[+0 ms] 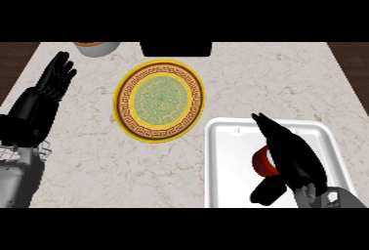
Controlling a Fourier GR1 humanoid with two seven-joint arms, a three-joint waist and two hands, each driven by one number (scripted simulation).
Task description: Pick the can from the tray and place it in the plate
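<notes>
Can (264, 162) in white tray (231, 146) on marble counter (86, 146), right robot hand (292, 154) open over it, left robot hand (51, 85) open.

Viewpoint: head view, looking steeply down on the marble counter (86, 146).
Facing: away from the robot; forearms enter from the lower edge.
Nearness: close, the white tray (231, 161) cut by the lower edge.
Shared views: only one view.

Marble counter (86, 146) bears plate (160, 101), tray (223, 166), bowl (96, 47)
</notes>
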